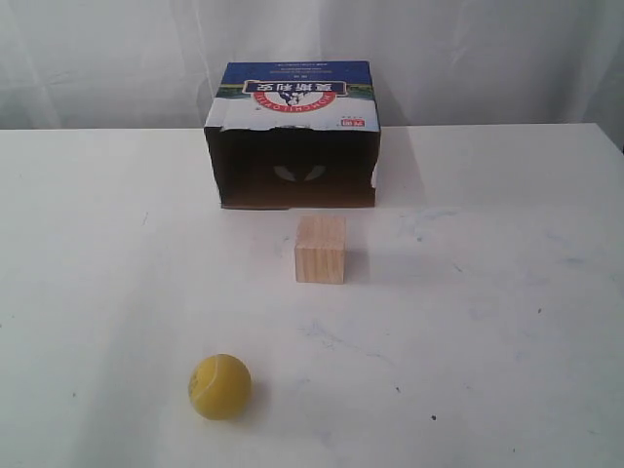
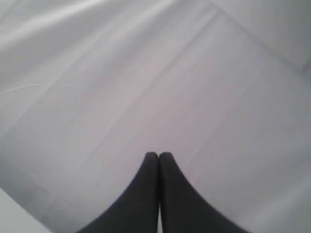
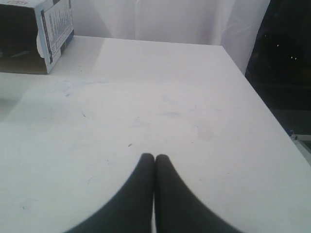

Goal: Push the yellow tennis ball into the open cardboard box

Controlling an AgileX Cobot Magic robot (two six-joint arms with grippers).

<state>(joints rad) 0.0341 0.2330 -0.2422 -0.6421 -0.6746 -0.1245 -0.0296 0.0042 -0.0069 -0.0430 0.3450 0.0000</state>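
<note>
Starting layout for a push task, exterior view. The open cardboard box [image 1: 292, 97] lies on its side at the far part of the white table [image 1: 487, 292], its dark mouth facing the near edge, presumably so that a ball can roll in. The yellow tennis ball [image 1: 220, 386] rests near the front edge, left of centre and well apart from the box. A pale wooden cube [image 1: 321, 250] stands between them, just right of the direct line. The left gripper [image 2: 159, 155] and right gripper [image 3: 154, 157] each have their fingertips pressed together and empty, which would suit a blunt push. Neither arm shows in the exterior view, and neither wrist view shows the ball, so its position relative to either gripper cannot be told.
</note>
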